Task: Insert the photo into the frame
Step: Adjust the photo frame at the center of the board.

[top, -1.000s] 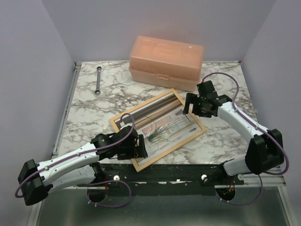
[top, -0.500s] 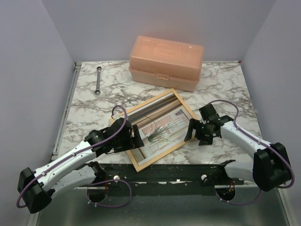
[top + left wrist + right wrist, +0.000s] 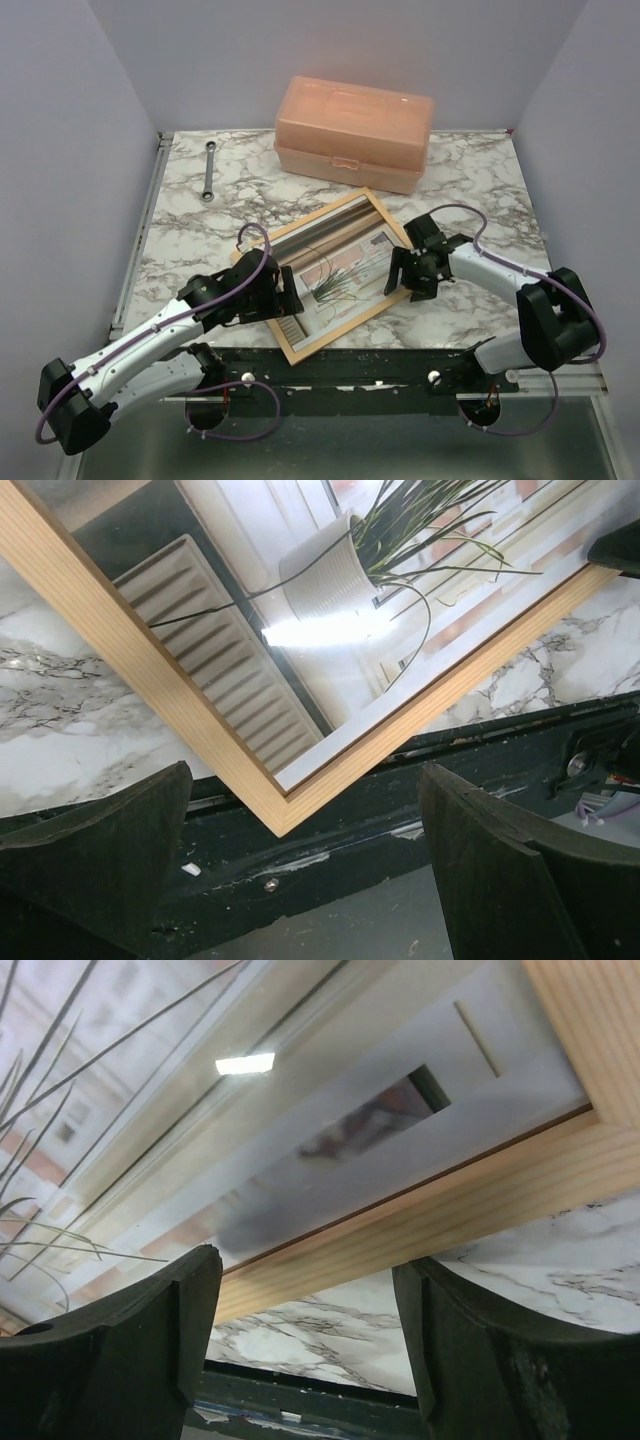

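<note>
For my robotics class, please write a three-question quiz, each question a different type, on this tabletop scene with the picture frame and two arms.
1. True or false: the photo lies inside the wooden moulding of the frame.
2. Which tool lies at the far left of the table? A hammer; B wrench; C screwdriver.
3. Short answer: whose jaws hang open over the frame's nearest corner?
Key: 1 true; 2 B; 3 the left end effector.
</note>
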Controlling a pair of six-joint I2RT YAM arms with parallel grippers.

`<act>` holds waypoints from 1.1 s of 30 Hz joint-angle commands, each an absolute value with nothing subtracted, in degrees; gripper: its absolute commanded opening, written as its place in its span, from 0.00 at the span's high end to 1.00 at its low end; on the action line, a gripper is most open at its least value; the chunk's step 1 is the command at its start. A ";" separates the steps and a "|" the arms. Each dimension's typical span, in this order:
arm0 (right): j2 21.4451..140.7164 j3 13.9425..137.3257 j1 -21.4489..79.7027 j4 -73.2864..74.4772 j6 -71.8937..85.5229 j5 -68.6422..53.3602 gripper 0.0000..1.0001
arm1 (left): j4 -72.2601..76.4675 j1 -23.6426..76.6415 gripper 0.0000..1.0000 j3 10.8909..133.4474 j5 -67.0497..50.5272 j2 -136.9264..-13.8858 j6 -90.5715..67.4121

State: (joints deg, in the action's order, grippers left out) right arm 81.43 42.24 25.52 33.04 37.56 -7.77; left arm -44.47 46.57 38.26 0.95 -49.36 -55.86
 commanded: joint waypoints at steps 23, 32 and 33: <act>97.92 60.11 30.34 34.63 24.01 19.13 0.99 | -45.49 36.56 0.03 37.08 -2.36 -48.50 -50.11; 102.32 67.14 30.10 35.29 22.79 22.24 0.56 | -44.31 28.24 0.02 35.67 1.60 -53.50 -47.43; 101.53 67.03 29.97 35.12 23.26 20.93 0.46 | -44.13 27.21 0.02 35.83 2.22 -54.04 -47.00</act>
